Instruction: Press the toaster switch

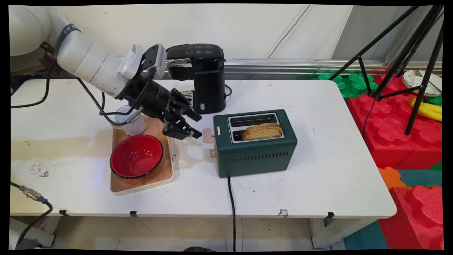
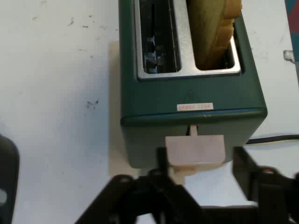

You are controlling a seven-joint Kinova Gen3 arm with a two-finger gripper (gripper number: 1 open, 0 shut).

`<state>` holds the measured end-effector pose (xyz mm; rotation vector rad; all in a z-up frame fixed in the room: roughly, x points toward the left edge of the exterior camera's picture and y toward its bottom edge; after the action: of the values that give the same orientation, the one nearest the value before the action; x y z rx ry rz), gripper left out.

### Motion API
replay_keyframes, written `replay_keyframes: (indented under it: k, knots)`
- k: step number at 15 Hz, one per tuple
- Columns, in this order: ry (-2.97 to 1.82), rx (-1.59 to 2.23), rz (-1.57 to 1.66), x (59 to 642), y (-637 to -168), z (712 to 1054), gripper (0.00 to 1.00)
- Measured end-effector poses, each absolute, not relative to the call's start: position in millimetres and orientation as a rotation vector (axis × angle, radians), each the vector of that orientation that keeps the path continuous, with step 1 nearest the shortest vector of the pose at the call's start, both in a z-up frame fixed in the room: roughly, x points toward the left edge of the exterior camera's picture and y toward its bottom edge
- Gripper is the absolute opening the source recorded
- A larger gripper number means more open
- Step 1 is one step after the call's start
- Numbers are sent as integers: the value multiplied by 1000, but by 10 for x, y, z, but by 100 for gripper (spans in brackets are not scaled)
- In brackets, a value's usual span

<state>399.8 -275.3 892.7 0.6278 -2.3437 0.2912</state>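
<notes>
From my seat, the gripper (image 1: 197, 125) sits low at the left end of the toaster (image 1: 255, 141), its fingers spread apart with nothing between them. In the hand view the pale lever (image 2: 195, 149) lies just ahead of the fingers (image 2: 244, 163), roughly in the gap, one finger on each side; I can't tell whether either one touches it. I'd judge the hand is level with the lever because the lever sticks out from that end, near the top of its slot.

A slice of toast (image 1: 262, 131) stands up out of the nearer slot; the farther slot is empty. A small knob (image 1: 212, 153) sits below the lever. The toaster's black cord (image 1: 231, 205) runs off the table's near edge.

Under the arm lies a wooden board (image 1: 141, 180) carrying a red bowl (image 1: 136, 156) and, behind it, a white cup (image 1: 131, 122) partly hidden by the wrist. A black coffee machine (image 1: 201, 76) stands behind the gripper near the table's far edge.

The table (image 1: 318, 177) is white, scuffed and stained on its left side. Beyond it is a pale wall; to the right, red and green foam blocks (image 1: 389, 134), a black tripod (image 1: 417, 53), a banana (image 1: 426, 109) and a plate (image 1: 423, 81).
</notes>
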Motion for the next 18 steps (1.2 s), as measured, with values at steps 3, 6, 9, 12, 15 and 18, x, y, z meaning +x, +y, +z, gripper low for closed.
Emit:
replay_keyframes:
  k: [3, 6, 9, 12, 15, 18]
  knots:
    - [-2347, 615, 291, 3969, -2746, 8879, 0]
    - [-2347, 632, 289, 3938, -2760, 8805, 0]
    - [-2335, 642, 301, 3899, -2805, 8759, 0]
    - [-2324, 646, 311, 3863, -2841, 8723, 0]
    - [-2323, 647, 311, 3836, -2847, 8683, 0]
    - [-2325, 649, 310, 3819, -2840, 8643, 0]
